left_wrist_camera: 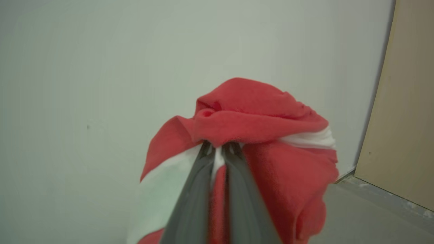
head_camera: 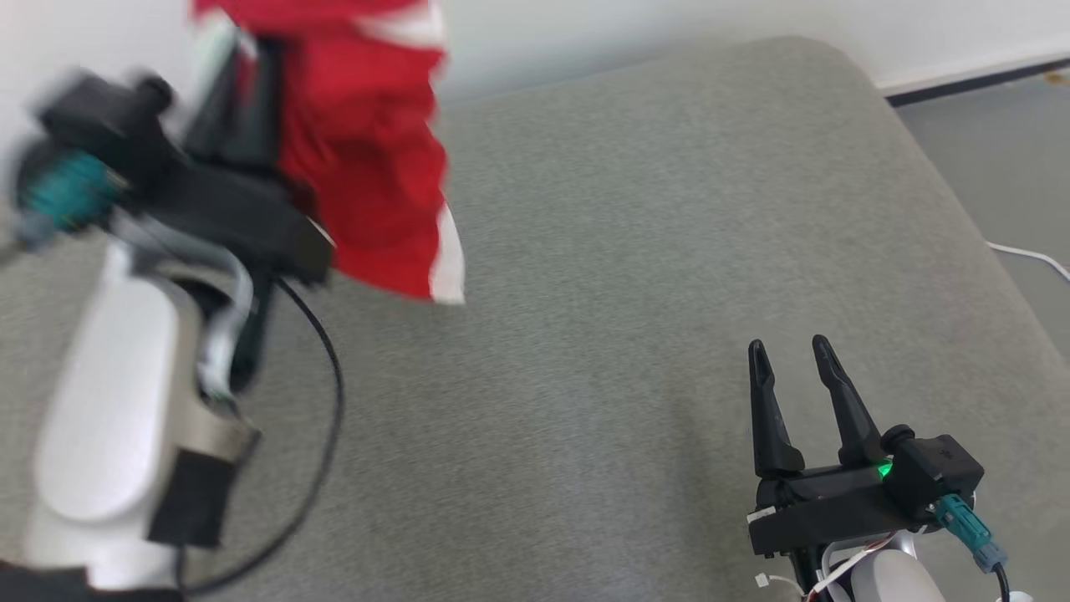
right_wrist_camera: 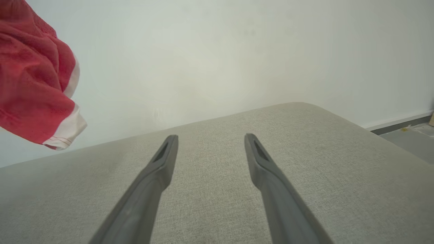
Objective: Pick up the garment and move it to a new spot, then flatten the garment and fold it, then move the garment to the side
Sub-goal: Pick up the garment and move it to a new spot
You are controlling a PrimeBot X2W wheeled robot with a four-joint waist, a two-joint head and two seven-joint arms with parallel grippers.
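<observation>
A red garment with white bands [head_camera: 359,150] is held at the upper left of the head view, pinched in the left gripper [left_wrist_camera: 219,149]. The 2 dark fingers [left_wrist_camera: 193,200] are seen pressed almost together in the left wrist view, with a fold of red and white cloth caught at their tips and the rest bunched over and around them. In the head view the left arm and its wrist are blurred.

The garment's long axis is seen running from the top edge of the head view down towards the centre. A white-trimmed hem at its lower end points to the lower right. In the right wrist view the same hem [right_wrist_camera: 64,135] is shown at the left edge, hanging against the pale wall [right_wrist_camera: 220,51] and clear of the grey cushion [head_camera: 627,293] below it. No part of the cloth is seen touching that surface.

The right gripper [head_camera: 789,344] is shown at the lower right of the head view, its 2 fingers spread wide with nothing between them, pointing up the frame over bare grey fabric. It is well apart from the garment.

A black cable [head_camera: 330,376] is looped beside the left forearm. Grey floor [head_camera: 986,167] and a white cable [head_camera: 1032,255] are visible at the right edge.
</observation>
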